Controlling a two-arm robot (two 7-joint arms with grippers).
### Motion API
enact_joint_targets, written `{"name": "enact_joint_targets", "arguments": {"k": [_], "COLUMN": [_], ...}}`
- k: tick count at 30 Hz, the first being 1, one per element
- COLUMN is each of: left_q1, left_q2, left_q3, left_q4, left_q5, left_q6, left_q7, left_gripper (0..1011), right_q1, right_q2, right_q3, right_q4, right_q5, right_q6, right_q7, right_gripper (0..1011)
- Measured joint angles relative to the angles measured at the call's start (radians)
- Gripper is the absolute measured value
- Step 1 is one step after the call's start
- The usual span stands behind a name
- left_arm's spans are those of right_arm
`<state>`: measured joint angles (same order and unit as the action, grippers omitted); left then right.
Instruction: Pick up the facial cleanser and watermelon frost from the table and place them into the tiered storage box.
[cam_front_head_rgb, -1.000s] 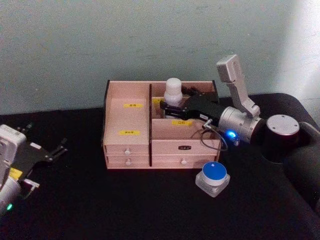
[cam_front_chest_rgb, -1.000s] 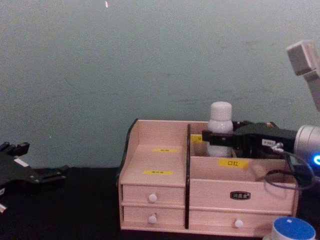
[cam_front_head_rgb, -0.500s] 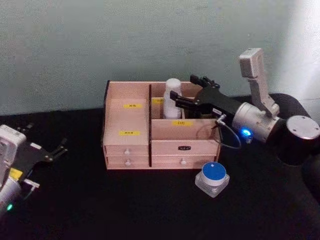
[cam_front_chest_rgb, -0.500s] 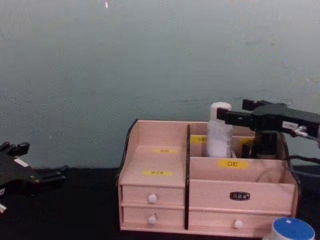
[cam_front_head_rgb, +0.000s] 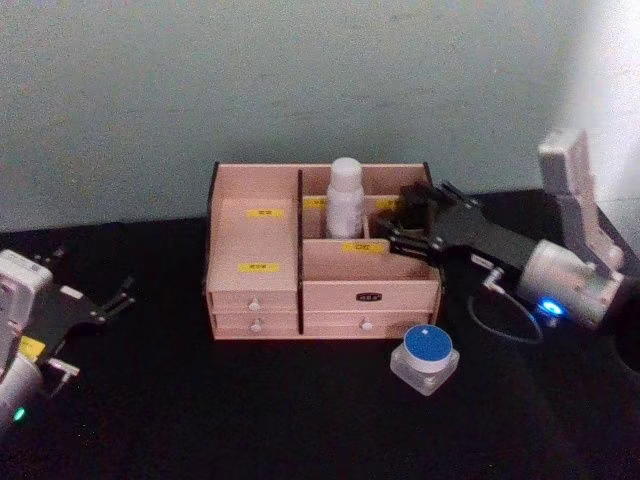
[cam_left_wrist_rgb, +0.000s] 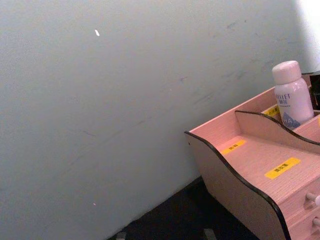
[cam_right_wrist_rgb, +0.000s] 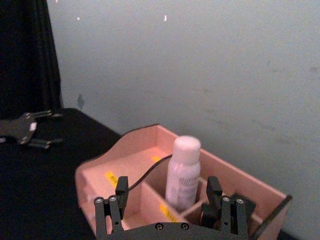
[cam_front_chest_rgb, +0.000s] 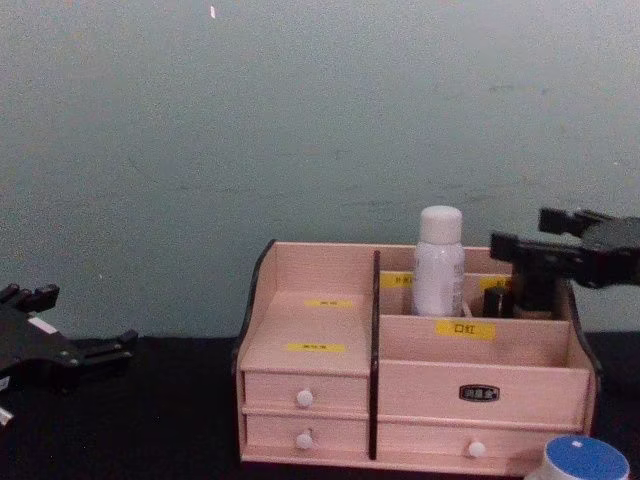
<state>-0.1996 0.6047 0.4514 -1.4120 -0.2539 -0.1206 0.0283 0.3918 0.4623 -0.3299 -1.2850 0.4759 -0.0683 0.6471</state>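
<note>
The facial cleanser (cam_front_head_rgb: 344, 197) (cam_front_chest_rgb: 438, 262) (cam_left_wrist_rgb: 291, 95) (cam_right_wrist_rgb: 184, 172), a white bottle, stands upright in a rear compartment of the pinkish tiered storage box (cam_front_head_rgb: 255, 245) (cam_front_chest_rgb: 320, 322) (cam_left_wrist_rgb: 240, 165) (cam_right_wrist_rgb: 120, 170). My right gripper (cam_front_head_rgb: 392, 228) (cam_front_chest_rgb: 510, 248) (cam_right_wrist_rgb: 167, 181) is open and hangs over the box's right side, a short way off the bottle, holding nothing. The watermelon frost (cam_front_head_rgb: 427, 355) (cam_front_chest_rgb: 588, 461), a blue-lidded jar, sits on the black table in front of the box's right end. My left gripper (cam_front_head_rgb: 122, 296) (cam_front_chest_rgb: 110, 350) rests open at the far left.
A small black container (cam_front_chest_rgb: 497, 300) stands in the rear compartment to the right of the bottle. The box has white-knobbed drawers (cam_front_head_rgb: 254, 303) facing me. A pale wall rises close behind the box. Black table (cam_front_head_rgb: 250, 410) spreads in front and to the left.
My right gripper has let go of the facial cleanser and drawn back to the right, away from it. The bottle stays standing in the box. The left arm has not moved.
</note>
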Motion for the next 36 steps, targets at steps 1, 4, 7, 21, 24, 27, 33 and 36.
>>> {"name": "enact_joint_targets", "arguments": {"k": [1, 4, 7, 21, 24, 27, 33, 36], "left_q1": [0.0, 0.0, 0.0, 0.0, 0.0, 0.0, 0.0, 0.0], "left_q2": [0.0, 0.0, 0.0, 0.0, 0.0, 0.0, 0.0, 0.0], "left_q3": [0.0, 0.0, 0.0, 0.0, 0.0, 0.0, 0.0, 0.0], "left_q4": [0.0, 0.0, 0.0, 0.0, 0.0, 0.0, 0.0, 0.0], "left_q5": [0.0, 0.0, 0.0, 0.0, 0.0, 0.0, 0.0, 0.0], "left_q6": [0.0, 0.0, 0.0, 0.0, 0.0, 0.0, 0.0, 0.0], "left_q7": [0.0, 0.0, 0.0, 0.0, 0.0, 0.0, 0.0, 0.0], "left_gripper": [1001, 1001, 1001, 1001, 1001, 1001, 1001, 1001], "right_q1": [-0.026, -0.065, -0.109, -0.301, -0.328, -0.346, -0.355, -0.346], "right_q2": [0.019, 0.049, 0.085, 0.239, 0.258, 0.27, 0.274, 0.27], "right_q3": [0.004, 0.01, 0.015, 0.041, 0.043, 0.042, 0.031, 0.022], "right_q4": [-0.033, -0.079, -0.13, -0.296, -0.312, -0.319, -0.314, -0.302], "right_q5": [0.007, 0.018, 0.028, 0.047, 0.051, 0.053, 0.054, 0.053], "right_q6": [0.007, 0.018, 0.024, 0.027, 0.039, 0.054, 0.092, 0.113], "right_q7": [-0.003, -0.007, -0.009, -0.024, -0.026, -0.032, -0.048, -0.054], "right_gripper": [1000, 1000, 1002, 1000, 1000, 1000, 1000, 1000]}}
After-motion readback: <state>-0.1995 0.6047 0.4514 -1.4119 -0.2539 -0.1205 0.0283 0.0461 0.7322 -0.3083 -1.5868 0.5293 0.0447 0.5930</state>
